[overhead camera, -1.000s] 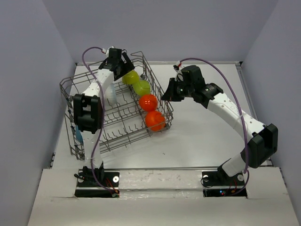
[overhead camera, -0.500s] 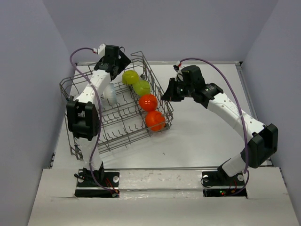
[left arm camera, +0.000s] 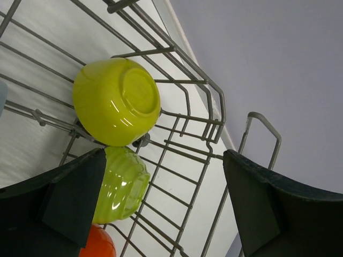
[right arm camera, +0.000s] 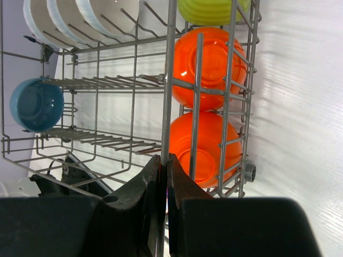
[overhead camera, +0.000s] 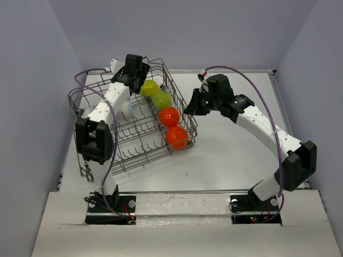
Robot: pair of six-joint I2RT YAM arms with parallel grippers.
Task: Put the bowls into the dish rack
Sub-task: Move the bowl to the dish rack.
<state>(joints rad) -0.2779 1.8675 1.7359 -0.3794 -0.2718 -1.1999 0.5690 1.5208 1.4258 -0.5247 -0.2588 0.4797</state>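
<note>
The grey wire dish rack (overhead camera: pixel 75 98) stands at the left of the table. Along its right side sit two yellow-green bowls (overhead camera: pixel 149 88) (overhead camera: pixel 162 99) and two orange-red bowls (overhead camera: pixel 169 116) (overhead camera: pixel 176 137). A white bowl (overhead camera: pixel 126 107) stands further in. My left gripper (overhead camera: pixel 139 76) hangs open and empty over the rack's far end, just above the smooth yellow-green bowl (left arm camera: pixel 115 101) and the ribbed one (left arm camera: pixel 120 184). My right gripper (overhead camera: pixel 191 105) is shut on a wire of the rack's right rim (right arm camera: pixel 165 134), beside the orange-red bowls (right arm camera: pixel 206 67) (right arm camera: pixel 206 147).
The right wrist view shows several white bowls (right arm camera: pixel 80 19) lined up in the rack and a blue bowl (right arm camera: pixel 35 104) at its far side. The rack's handle loop (left arm camera: pixel 262 120) rises by the left fingers. Grey walls enclose the white table (overhead camera: pixel 236 155).
My left gripper has drawn back a little from the yellow-green bowl, and the left arm's elbow has swung left. The right arm and the rack have not moved.
</note>
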